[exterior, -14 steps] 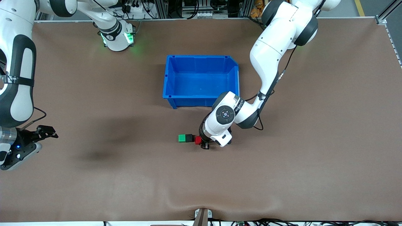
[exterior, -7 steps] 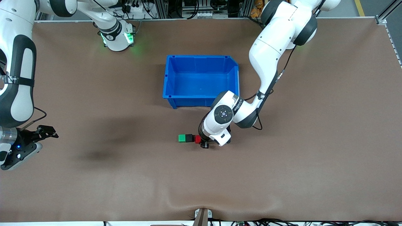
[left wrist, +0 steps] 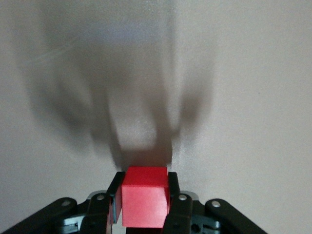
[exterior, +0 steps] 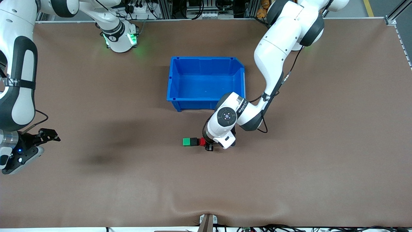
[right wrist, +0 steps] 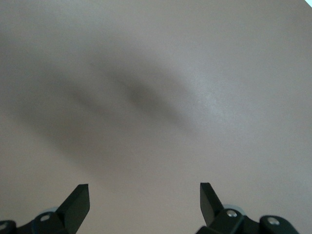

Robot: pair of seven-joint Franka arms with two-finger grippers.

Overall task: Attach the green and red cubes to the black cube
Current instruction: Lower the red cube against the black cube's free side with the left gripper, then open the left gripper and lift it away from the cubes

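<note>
Surface: brown, carrying everything.

Blue bin: sitting at 12 o'clock from the cube row, farther from the front camera, nothing showing inside.

Left arm: reaching down over the cubes. Left end effector is clamping the red cube between its fingers, low at the surface, at 3 o'clock of the black cube.

Right arm: waiting at its own end of the surface. Right end effector is standing with fingers wide apart, holding nothing, hanging over bare surface.

Cubes: green cube is touching the black cube at its 9 o'clock. Red is reading as meeting, or just about meeting, black's 3 o'clock face; the seam itself cannot be made out.

Step in hand, as judged: pressing red onto black, the last join. Next move is calling for a firm seat, then letting go without dragging the row.

Orientation: single cubes have no long axis. The three-cube row is running 9 to 3 o'clock, lying flat, faces looking squared.
</note>
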